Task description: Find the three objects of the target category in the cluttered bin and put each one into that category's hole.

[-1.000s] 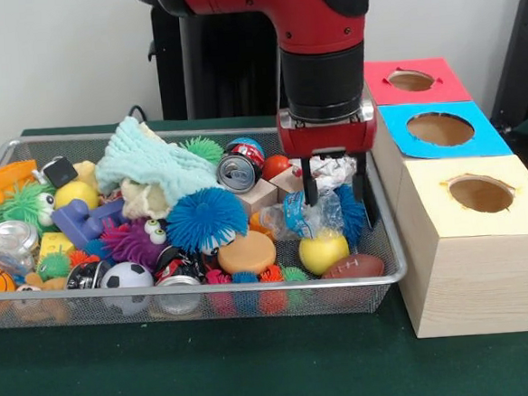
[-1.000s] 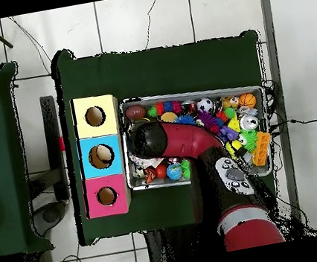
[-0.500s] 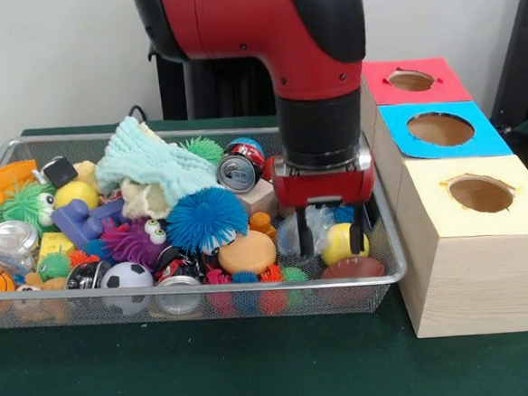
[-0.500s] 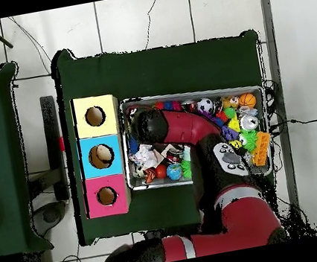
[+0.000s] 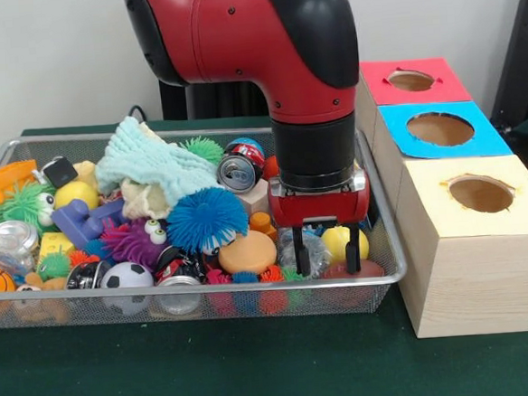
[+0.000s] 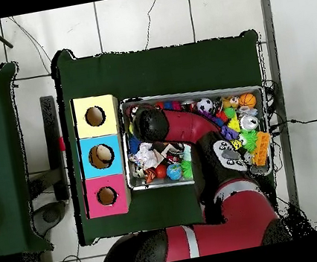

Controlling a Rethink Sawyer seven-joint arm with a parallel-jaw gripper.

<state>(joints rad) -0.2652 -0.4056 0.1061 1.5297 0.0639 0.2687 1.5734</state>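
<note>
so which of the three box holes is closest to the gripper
The hole in the yellow box, the front one of the row. The gripper is down in the wire bin right beside it; the blue box and red box sit farther back.

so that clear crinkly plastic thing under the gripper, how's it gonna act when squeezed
The clear plastic piece looks thin and crumpled, so it probably collapses rather than resisting. Its glossy surface may slip between the gripper fingers. It seems light, so lifting it should barely disturb the yellow ball beside it.

I am seeing the gripper (image 5: 326, 255) sitting low in the wire bin (image 5: 207, 297), fingers over a clear plastic bottle (image 5: 306, 251) and the football.
</note>
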